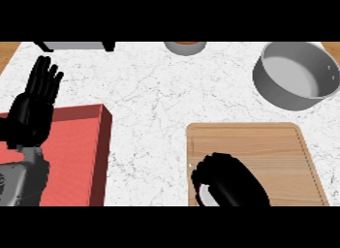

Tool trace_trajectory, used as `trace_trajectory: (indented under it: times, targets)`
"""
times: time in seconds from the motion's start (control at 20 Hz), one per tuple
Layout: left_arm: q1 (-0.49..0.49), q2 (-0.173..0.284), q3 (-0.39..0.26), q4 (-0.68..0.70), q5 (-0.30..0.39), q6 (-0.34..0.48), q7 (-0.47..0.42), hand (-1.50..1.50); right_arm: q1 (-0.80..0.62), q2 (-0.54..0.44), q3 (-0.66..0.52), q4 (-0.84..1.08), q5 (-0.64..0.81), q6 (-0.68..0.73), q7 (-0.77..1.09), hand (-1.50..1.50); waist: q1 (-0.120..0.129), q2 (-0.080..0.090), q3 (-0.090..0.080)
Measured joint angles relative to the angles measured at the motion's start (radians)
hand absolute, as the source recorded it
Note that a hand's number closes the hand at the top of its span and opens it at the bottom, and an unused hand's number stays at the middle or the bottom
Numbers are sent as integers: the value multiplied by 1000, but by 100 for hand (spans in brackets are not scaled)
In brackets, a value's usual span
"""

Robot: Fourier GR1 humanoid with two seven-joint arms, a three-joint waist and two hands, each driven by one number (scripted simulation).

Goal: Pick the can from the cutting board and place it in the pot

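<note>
Pot (295,77) held nothing, right hand (229,181) curled round can (205,193) on cutting board (272,150), left hand (33,104) rested with fingers straight.

A red box (72,145) lies at the white marble counter's (158,92) left side.

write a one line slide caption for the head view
Right hand curled over the can on the cutting board; pot waits beyond.

Cutting board (253,145) at the surface's (165,92) near edge, right of centre. Pot (295,75) at far right corner. Box (65,155) at near left. Bowl (184,47) at far edge, centre.
</note>
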Motion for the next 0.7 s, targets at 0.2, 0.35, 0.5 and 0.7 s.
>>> trace_trajectory:
  times: [0.2, 0.35, 0.5, 0.7]
  targets:
    - [4, -6, -4, 3, -9, 6, -3, 0, 12, 29, -18, -117, 55, -19, 99, 150, -3, 0, 0]
    - [-2, 0, 4, 1, -4, 4, 4, 0, 13, 43, -73, -210, 59, -32, 147, 150, -4, 0, 0]
    - [-7, -4, -1, -4, -9, 9, 11, 0, -32, 61, -160, -266, 43, -52, 187, 150, -2, 1, 0]
    - [-7, -4, 1, -3, -5, 4, 11, 0, -129, 52, -339, -291, -19, -56, 207, 150, 2, 3, 1]
